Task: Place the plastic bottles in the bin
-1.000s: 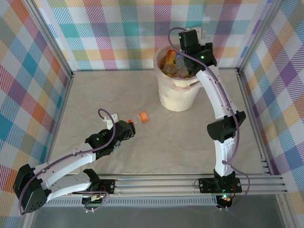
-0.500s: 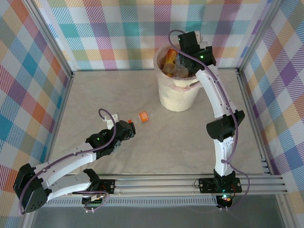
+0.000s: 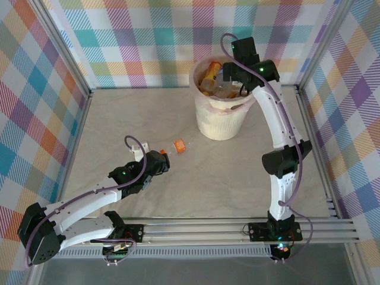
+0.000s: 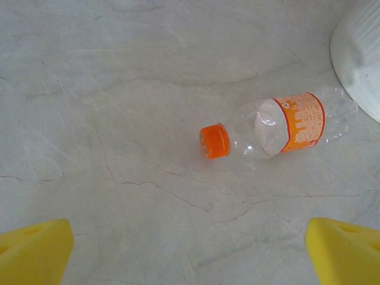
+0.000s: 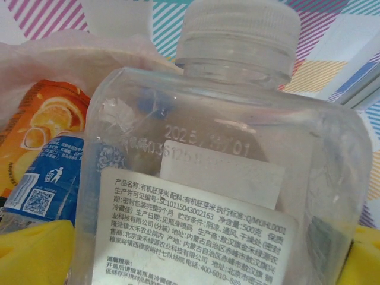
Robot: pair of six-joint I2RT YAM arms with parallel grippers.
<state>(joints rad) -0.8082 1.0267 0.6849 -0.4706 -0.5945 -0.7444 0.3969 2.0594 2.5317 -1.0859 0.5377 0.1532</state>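
Swinging a little farther across the rim of the bin (image 3: pixel 221 122), the right arm has carried its hand (image 3: pixel 230 76) deeper over the opening. Its fingers, closer together a second ago, now stand wide apart on either side of a clear, white-capped bottle (image 5: pixel 225 148). The wrist view cannot show whether the pads are touching the plastic, but the spread looks like a release in progress, with the bottle sitting among the orange-labelled (image 5: pixel 53 119) and blue-labelled (image 5: pixel 41 178) empties already inside the liner.

The left arm has not shifted. Its hand (image 3: pixel 159 163) hangs low over the bench (image 4: pixel 119 71) with its yellow fingertips (image 4: pixel 35 252) well apart and nothing between them. They are aimed at the one bottle left outside the bin – an orange-capped, orange-labelled one (image 4: pixel 276 127) lying on its side, cap toward the hand and base close beside the bin.

Judged from this, the task is nearly finished. Once the right hand lifts clear, only that last bottle needs to be picked up and carried over.
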